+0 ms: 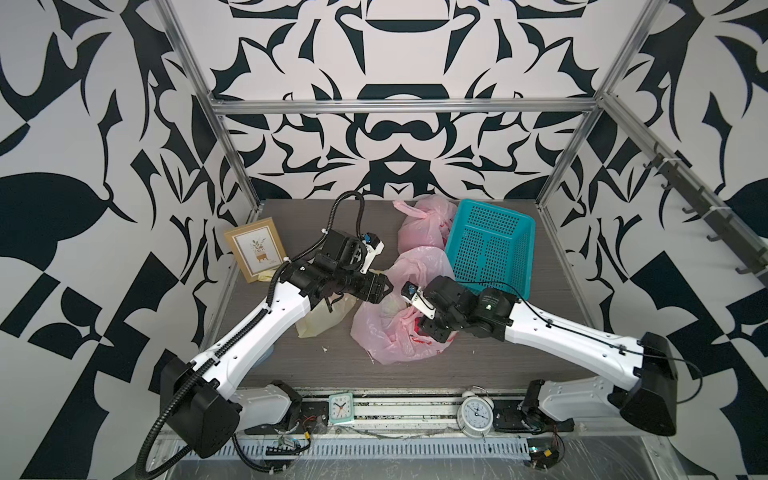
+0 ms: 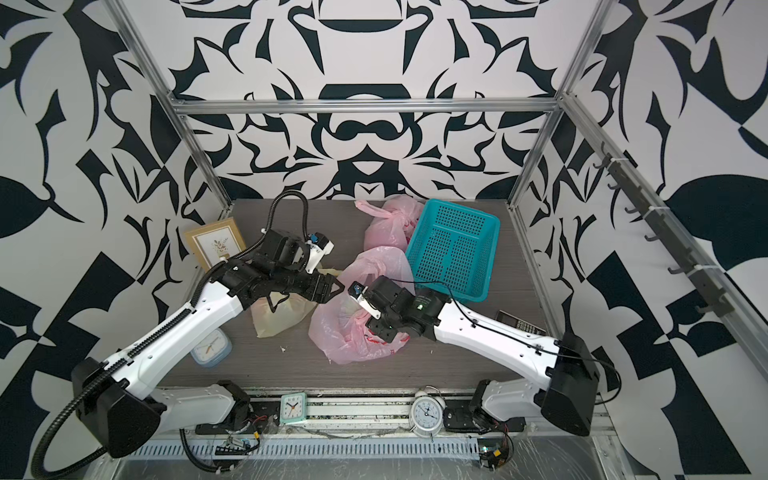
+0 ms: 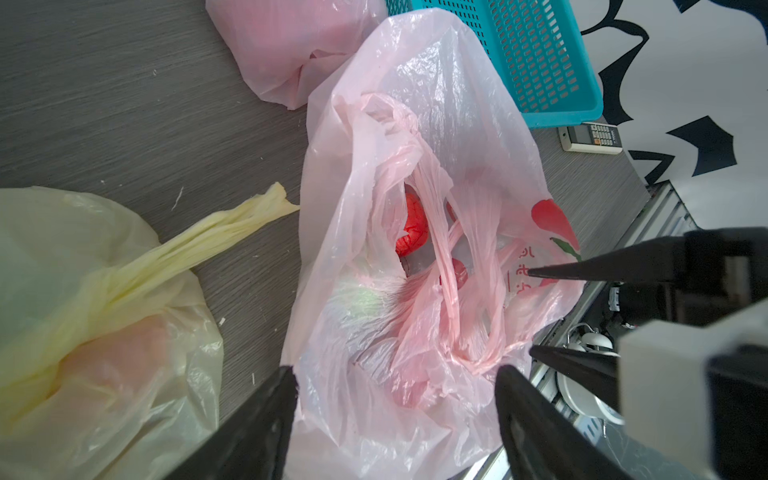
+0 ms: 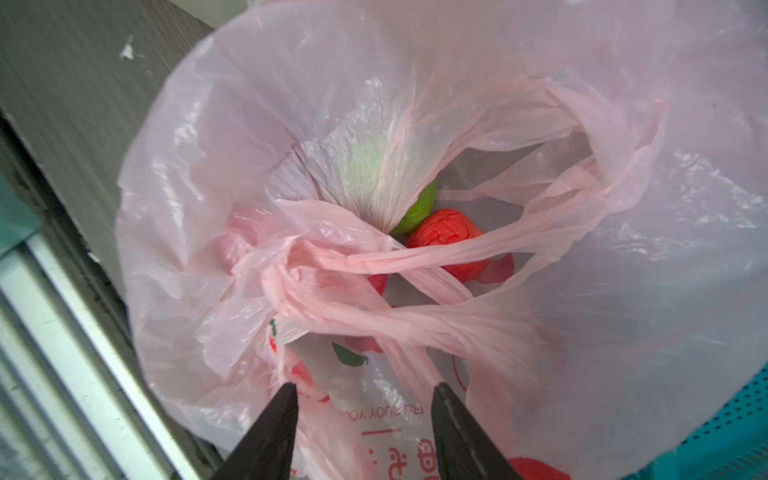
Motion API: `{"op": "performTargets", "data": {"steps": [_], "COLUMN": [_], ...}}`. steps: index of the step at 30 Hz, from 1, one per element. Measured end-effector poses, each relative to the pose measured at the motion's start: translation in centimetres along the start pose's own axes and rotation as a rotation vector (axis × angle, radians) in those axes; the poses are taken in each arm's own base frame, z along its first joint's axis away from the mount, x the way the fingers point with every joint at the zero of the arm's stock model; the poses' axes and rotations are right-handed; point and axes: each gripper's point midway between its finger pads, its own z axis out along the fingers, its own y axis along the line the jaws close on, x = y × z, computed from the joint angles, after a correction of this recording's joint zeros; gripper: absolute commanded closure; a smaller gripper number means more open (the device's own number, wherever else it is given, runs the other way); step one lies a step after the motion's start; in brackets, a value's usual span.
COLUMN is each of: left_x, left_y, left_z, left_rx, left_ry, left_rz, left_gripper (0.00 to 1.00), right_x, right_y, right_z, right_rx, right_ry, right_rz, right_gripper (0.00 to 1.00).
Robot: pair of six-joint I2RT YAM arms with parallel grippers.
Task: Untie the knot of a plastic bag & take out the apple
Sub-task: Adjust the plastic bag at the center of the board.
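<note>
Left wrist view: your left end effector [image 3: 397,369] is standing spread wide above the pink bag [image 3: 415,83], pinching nothing. The right end effector [image 3: 532,311] is sitting half spread at the film, with no fold plainly gripped.

Right wrist view: the handles [image 4: 395,262] are lying loose across a gaping mouth, and the apple [image 4: 449,245] is showing red inside.

In both top views the bag is sitting mid-tabletop [image 1: 291,365], just beside the teal basket [image 1: 490,249].

The knot is looking undone, so you are likely entering the extraction step. The next move is calling for parted handles and a clean reach onto the apple, without catching film.
</note>
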Motion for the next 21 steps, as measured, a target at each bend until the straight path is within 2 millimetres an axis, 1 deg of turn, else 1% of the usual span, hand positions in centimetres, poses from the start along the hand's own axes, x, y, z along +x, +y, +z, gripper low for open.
{"op": "performTargets", "data": {"steps": [3, 6, 9, 12, 14, 15, 17, 21], "left_x": [0.0, 0.1, 0.4, 0.4, 0.5, 0.7, 1.0, 1.4], "left_y": [0.0, -0.1, -0.2, -0.3, -0.1, -0.1, -0.3, -0.9], "left_z": [-0.1, -0.1, 0.0, 0.0, 0.0, 0.0, 0.0, -0.4], "left_rx": [0.005, 0.016, 0.024, 0.028, 0.025, 0.029, 0.041, 0.072], "left_ry": [-0.003, -0.003, 0.004, 0.006, 0.007, 0.010, 0.016, 0.013], "left_rz": [-0.009, -0.012, -0.015, -0.017, -0.024, -0.028, -0.031, -0.027], "left_gripper": [0.21, 0.21, 0.20, 0.20, 0.20, 0.20, 0.20, 0.21], "right_x": [-0.1, -0.8, -1.6, -2.3, -2.7, -2.9, -3.6, -4.1], "right_y": [-0.8, -1.6, -2.0, -2.1, -2.2, -2.4, -2.4, -3.0], "right_z": [0.8, 1.1, 1.5, 1.9, 2.3, 2.5, 3.1, 3.9], "right_rx": [0.057, 0.107, 0.132, 0.142, 0.151, 0.157, 0.159, 0.166], "right_ry": [0.017, 0.004, -0.023, -0.037, -0.034, -0.033, -0.033, -0.033], "right_rz": [-0.031, -0.047, -0.057, -0.062, -0.063, -0.061, -0.064, -0.034], "right_gripper": [0.45, 0.47, 0.51, 0.59, 0.70, 0.77, 1.00, 1.00]}}
